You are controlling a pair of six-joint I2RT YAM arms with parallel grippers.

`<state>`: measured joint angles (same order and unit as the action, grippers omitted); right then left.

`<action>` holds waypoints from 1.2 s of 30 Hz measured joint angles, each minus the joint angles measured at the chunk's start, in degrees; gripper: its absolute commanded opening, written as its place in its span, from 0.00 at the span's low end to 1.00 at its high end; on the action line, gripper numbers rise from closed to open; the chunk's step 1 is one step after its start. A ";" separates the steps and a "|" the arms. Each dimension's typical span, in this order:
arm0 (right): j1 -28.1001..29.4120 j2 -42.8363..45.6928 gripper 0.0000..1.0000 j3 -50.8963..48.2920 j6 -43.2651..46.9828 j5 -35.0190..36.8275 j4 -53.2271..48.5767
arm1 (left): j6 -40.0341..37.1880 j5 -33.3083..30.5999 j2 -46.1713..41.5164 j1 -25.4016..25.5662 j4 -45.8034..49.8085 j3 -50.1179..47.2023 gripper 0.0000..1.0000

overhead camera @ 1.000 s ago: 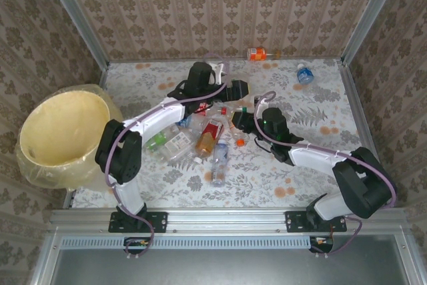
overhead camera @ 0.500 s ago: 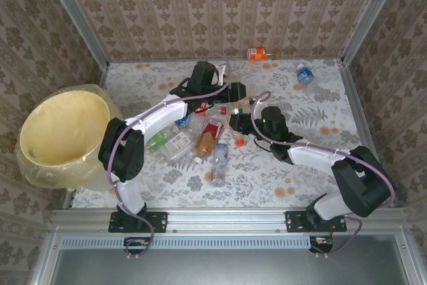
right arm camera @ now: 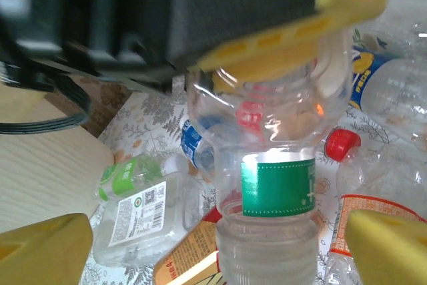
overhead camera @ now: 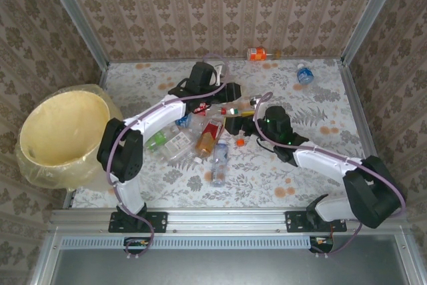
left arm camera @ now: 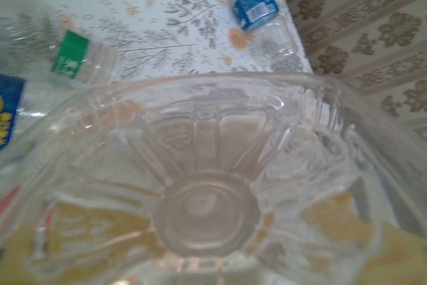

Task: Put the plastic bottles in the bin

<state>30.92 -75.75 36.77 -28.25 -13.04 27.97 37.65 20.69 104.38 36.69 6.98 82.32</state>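
Observation:
A clear plastic bottle with a green label (right arm camera: 277, 185) hangs over the table. My left gripper (overhead camera: 231, 98) is shut on its upper end, and its yellow pad (right arm camera: 280, 38) presses the bottle. The bottle's ribbed base (left arm camera: 200, 198) sits close to the left wrist camera. My right gripper (right arm camera: 213, 251) is open, one yellow fingertip (right arm camera: 40, 251) on each side of the bottle's lower part, apart from it. Several more bottles (overhead camera: 200, 138) lie heaped mid-table. The pale yellow bin (overhead camera: 63, 128) stands far left.
A blue-label bottle (overhead camera: 304, 73) lies at the back right of the table, near the wall (left arm camera: 255, 3). An orange-label bottle (overhead camera: 257, 53) rests against the back wall. A flat green-and-white labelled bottle (right arm camera: 133, 211) lies below the held one. The metal frame rail (overhead camera: 227, 217) runs along the near edge.
My right gripper has opened around the bottle that the left gripper holds. The left gripper has shifted slightly, and has just closed on the bottle.

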 measured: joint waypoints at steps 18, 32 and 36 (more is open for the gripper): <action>-0.92 7.39 1.00 -5.68 -3.13 30.18 -6.84 | -9.51 -16.52 -18.40 -8.46 12.37 -3.61 0.49; -1.09 4.79 1.00 -5.31 -6.49 33.64 -7.15 | -21.97 -30.27 -28.26 -9.27 28.02 3.26 0.49; -1.09 3.78 1.00 -3.87 -6.49 33.62 -7.19 | -24.87 -34.40 -31.28 -11.80 31.26 6.78 0.50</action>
<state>29.82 -71.96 32.91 -34.74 20.58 20.78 12.78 -13.72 73.10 24.88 38.24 89.10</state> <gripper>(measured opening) 0.999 0.561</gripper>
